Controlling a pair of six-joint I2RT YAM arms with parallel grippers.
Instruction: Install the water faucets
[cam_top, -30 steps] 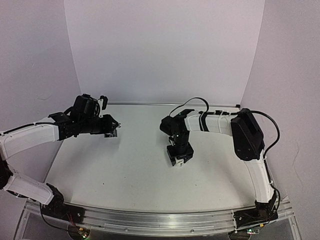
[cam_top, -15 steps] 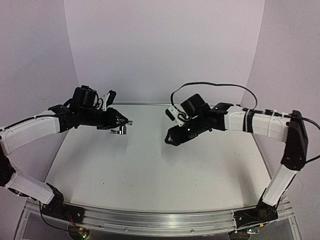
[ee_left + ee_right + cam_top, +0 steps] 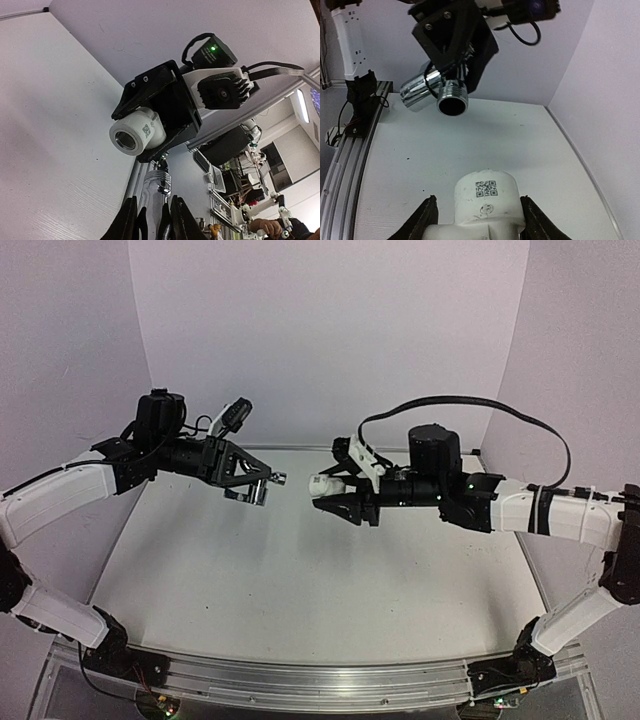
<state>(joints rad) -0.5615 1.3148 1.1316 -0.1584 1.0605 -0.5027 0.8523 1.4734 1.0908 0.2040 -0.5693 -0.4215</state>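
My left gripper (image 3: 252, 483) is shut on the shiny silver faucet (image 3: 261, 487), held in the air with its threaded end toward the right arm. In the left wrist view the faucet (image 3: 156, 192) rises between the fingers. My right gripper (image 3: 340, 492) is shut on a white plastic elbow fitting (image 3: 326, 484), its open threaded mouth facing the faucet. The two parts are apart, a small gap between them. In the right wrist view the fitting (image 3: 486, 205) sits between the jaws and the faucet (image 3: 436, 90) hangs ahead. The fitting also shows in the left wrist view (image 3: 136, 133).
The white table (image 3: 300, 570) lies below both raised arms. Pale walls close the back and both sides. An aluminium rail (image 3: 300, 680) runs along the near edge by the arm bases.
Both arms have lifted off the table and swung toward each other. The faucet and the white fitting have come close together, end facing end.
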